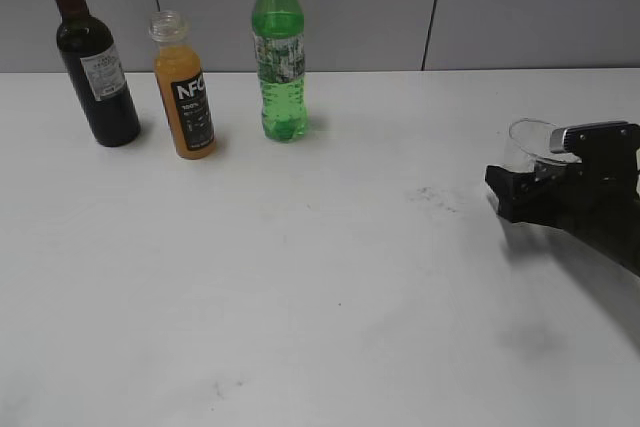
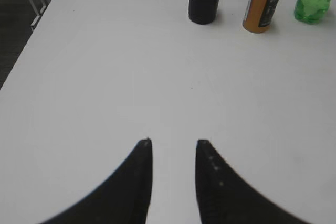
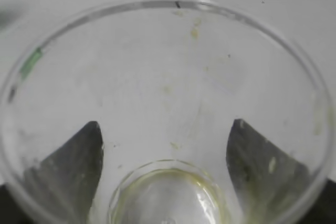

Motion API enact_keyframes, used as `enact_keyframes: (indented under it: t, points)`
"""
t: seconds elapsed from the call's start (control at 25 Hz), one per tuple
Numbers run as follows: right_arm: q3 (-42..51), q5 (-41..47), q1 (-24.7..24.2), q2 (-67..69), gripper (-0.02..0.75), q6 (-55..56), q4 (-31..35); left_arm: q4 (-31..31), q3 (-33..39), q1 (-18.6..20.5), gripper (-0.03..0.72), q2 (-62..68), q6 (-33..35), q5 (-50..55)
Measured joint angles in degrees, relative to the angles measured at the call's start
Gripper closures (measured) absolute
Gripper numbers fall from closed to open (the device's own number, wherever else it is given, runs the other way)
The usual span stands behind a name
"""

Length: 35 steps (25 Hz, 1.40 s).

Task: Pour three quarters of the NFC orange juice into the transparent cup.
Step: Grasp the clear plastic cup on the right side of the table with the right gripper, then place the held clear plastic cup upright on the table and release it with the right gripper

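The right gripper straddles the transparent cup, jaws wide; the left gripper hangs part-open, empty.

Clear glossy plastic transparent cup on smooth matt white table

On your white tabletop: far left, a dark wine bottle, white-labelled; orange NFC juice, black label; a green bottle, yellow-capped. At right, a colourless clear cup.
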Motion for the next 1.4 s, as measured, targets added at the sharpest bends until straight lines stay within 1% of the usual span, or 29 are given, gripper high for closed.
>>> enact_keyframes:
  t: [0.08, 0.24, 0.36, 0.4, 0.52, 0.6, 0.64, 0.72, 0.92, 1.0, 1.28, 1.4]
  points:
    - [0.0, -0.14, 0.0, 0.0, 0.19, 0.0, 0.0, 0.0, 0.0, 0.0, 0.459, 0.0, 0.0, 0.0]
    - [0.0, -1.48, 0.0, 0.0, 0.197, 0.0, -0.62, 0.0, 0.0, 0.0, 0.459, 0.0, 0.0, 0.0]
    - [0.0, -1.87, 0.0, -0.83, 0.197, 0.0, -4.83, 0.0, 0.0, 0.0, 0.459, 0.0, 0.0, 0.0]
    - [0.0, -2.03, 0.0, -1.46, 0.197, 0.0, -7.79, 0.0, 0.0, 0.0, 0.459, 0.0, 0.0, 0.0]
    - [-0.39, -2.18, 0.08, -2.94, 0.197, 0.0, -19.39, 0.0, 0.0, 0.0, 0.459, 0.0, 0.0, 0.0]
    - [-1.52, -2.18, 0.96, -3.11, 0.197, 0.0, -27.38, 0.0, 0.0, 0.0, 0.459, 0.0, 0.0, 0.0]
    - [-2.16, -2.18, 1.57, -3.11, 0.197, 0.0, -30.25, 0.0, 0.0, 0.0, 0.459, 0.0, 0.0, 0.0]
    - [-3.52, -2.18, 3.59, -3.11, 0.197, 0.04, -34.66, 0.0, 0.0, 0.0, 0.459, 0.0, 0.0, 0.0]
    - [-7.34, -2.18, 9.62, -3.11, 0.197, 0.3, -39.73, 0.0, 0.0, 0.0, 0.459, 0.0, 0.0, 0.0]
    - [-9.6, -2.18, 12.21, -3.11, 0.197, 2.01, -41.73, 0.0, 0.0, 0.0, 0.459, 0.0, 0.0, 0.0]
    - [-18.5, -2.47, 20.25, 1.16, 0.197, 6.35, -43.88, 0.0, 0.0, 0.0, 0.459, 0.0, 0.0, 0.0]
    - [-22.22, -0.18, 23.28, 2.97, 0.197, 7.1, -44.4, 0.0, 0.0, 0.0, 0.459, 0.0, 0.0, 0.0]
